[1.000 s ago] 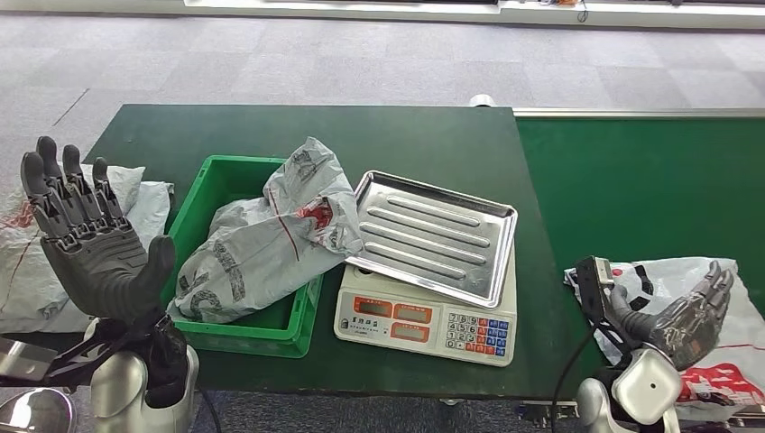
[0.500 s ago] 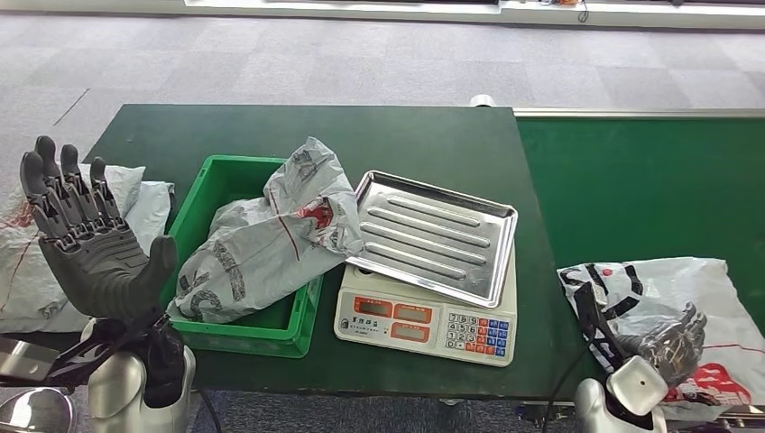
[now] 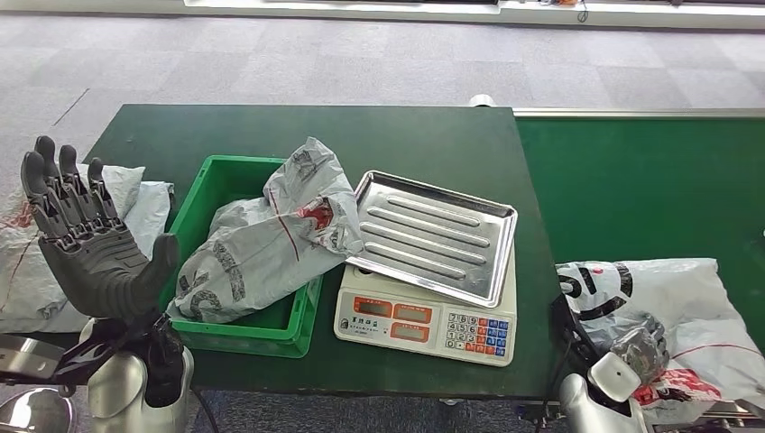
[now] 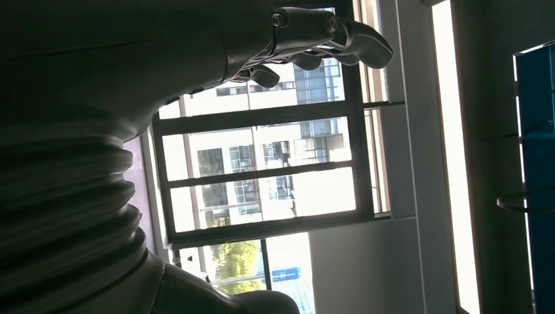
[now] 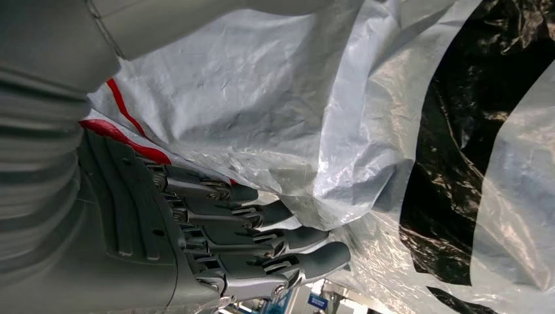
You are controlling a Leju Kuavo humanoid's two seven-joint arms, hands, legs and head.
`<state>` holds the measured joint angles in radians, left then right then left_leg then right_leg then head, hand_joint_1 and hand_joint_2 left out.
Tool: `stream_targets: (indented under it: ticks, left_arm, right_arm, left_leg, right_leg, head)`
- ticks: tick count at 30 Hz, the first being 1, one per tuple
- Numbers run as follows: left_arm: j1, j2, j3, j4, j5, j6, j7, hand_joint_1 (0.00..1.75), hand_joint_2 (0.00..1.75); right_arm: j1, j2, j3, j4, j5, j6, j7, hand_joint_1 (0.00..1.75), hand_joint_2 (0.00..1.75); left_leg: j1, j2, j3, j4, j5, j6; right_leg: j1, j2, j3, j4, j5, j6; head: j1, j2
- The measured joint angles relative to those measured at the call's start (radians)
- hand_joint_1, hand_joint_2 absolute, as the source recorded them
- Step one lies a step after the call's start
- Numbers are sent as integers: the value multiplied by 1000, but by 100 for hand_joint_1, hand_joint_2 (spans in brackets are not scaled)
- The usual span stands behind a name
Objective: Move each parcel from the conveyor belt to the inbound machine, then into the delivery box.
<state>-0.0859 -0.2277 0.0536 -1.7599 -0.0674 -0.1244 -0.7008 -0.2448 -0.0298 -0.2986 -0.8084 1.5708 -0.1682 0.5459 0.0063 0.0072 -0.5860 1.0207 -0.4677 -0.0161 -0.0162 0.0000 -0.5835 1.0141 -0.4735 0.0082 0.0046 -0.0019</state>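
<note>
A white plastic parcel (image 3: pixel 690 298) with black and red print lies on the green conveyor belt (image 3: pixel 640 189) at the near right. My right hand (image 3: pixel 639 347) is on its near edge, fingers curled into the plastic; up close the fingers (image 5: pixel 262 232) dig into the crinkled parcel (image 5: pixel 275 118). My left hand (image 3: pixel 86 244) is raised at the left, palm up, fingers spread and empty. The inbound machine, a white scale (image 3: pixel 424 325) with a bare steel tray (image 3: pixel 437 234), stands mid-table. A grey parcel (image 3: pixel 271 239) lies in the green delivery box (image 3: pixel 194 203).
More white parcels (image 3: pixel 23 262) lie on a lower surface left of the dark green table (image 3: pixel 406 135). The grey parcel overhangs the box's right rim towards the scale. A dark cable (image 3: pixel 564 379) runs beside my right wrist at the table's near edge.
My right hand has dropped towards the near edge and curled its fingers into the white parcel, which has bunched up under it. The left hand has not moved.
</note>
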Motion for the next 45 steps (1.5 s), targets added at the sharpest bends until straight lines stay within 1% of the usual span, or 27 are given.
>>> stream_targets:
  ticks: [6, 7, 10, 11, 20, 30, 32, 36, 37, 42, 43, 45]
  left_arm:
    - [0, 0, 1, 0, -2, 2, 0, 0, 175]
    - [0, 0, 1, 0, -2, 2, 0, 0, 175]
    - [0, 0, 4, 0, -3, 6, 0, 0, 175]
    - [0, 0, 5, 0, -3, 9, 0, 0, 175]
    - [2, 0, 7, -3, -8, 29, 0, 0, 175]
    - [15, 1, 9, -8, -8, 53, 0, 0, 175]
    - [18, 1, 9, -9, -8, 59, 0, 0, 175]
    - [38, 1, 9, -25, -2, 76, -1, 0, 175]
    - [41, 1, 10, -28, -1, 76, -1, 0, 175]
    - [44, 1, 10, -31, 0, 77, -1, 0, 175]
    - [48, 1, 10, -34, 0, 78, -1, 0, 175]
    - [58, 1, 13, -45, 1, 83, -1, 0, 175]
  right_arm:
    - [-39, -1, -11, 71, 0, 11, -13, 0, 175]
    - [-43, -1, -12, 78, 0, 12, -14, 18, 175]
    - [-55, -1, -13, 99, -1, 16, -22, 149, 175]
    - [-59, -2, -14, 105, -1, 16, -25, 175, 175]
    - [-69, -3, -14, 129, 0, -15, -37, 175, 175]
    - [-55, -3, -14, 90, 0, -27, -40, 175, 175]
    - [-45, -2, -14, 75, 0, -64, -40, 175, 175]
    - [13, 9, -5, -54, 1, -216, -41, 175, 175]
    - [21, 10, -3, -76, 1, -234, -41, 175, 175]
    - [32, 11, 1, -105, 1, -257, -42, 175, 175]
    - [47, 12, 7, -149, 2, -284, -45, 175, 175]
    - [91, 14, 25, -297, 3, -349, -57, 175, 175]
  left_leg:
    - [0, 5, 4, 0, -1, 1]
    - [0, 5, 5, 0, -1, 1]
    - [0, 6, 6, 0, -1, 1]
    - [0, 6, 6, 0, -1, 1]
    - [0, 6, 8, 0, 0, 1]
    - [0, 5, 6, 0, 0, 1]
    - [0, 4, 5, 0, 0, 1]
    - [0, 0, 2, 0, 0, 2]
    - [0, 0, 2, 0, 0, 2]
    - [0, -1, 1, 0, 0, 2]
    - [0, -1, 1, 0, 0, 2]
    - [0, -2, 0, 0, 0, 2]
  right_leg:
    - [0, 3, 2, 0, 0, 0]
    - [0, 3, 3, 0, 0, 0]
    - [0, 4, 4, 0, 0, 1]
    - [0, 4, 5, 0, 1, 1]
    - [0, 4, 6, 0, 2, 1]
    - [0, 4, 5, 0, 2, 1]
    - [0, 3, 5, 0, 2, 1]
    - [0, 0, 3, 0, 2, 1]
    - [-1, 0, 3, 0, 2, 1]
    - [-1, -1, 2, 0, 2, 2]
    - [-1, -1, 2, 0, 1, 2]
    - [0, -2, 1, 0, 1, 2]
  head:
    - [0, 0]
    - [0, 0]
    - [0, 0]
    - [0, 0]
    - [0, 0]
    - [0, 0]
    - [0, 0]
    - [0, 0]
    - [0, 0]
    - [0, 0]
    - [0, 0]
    - [0, 0]
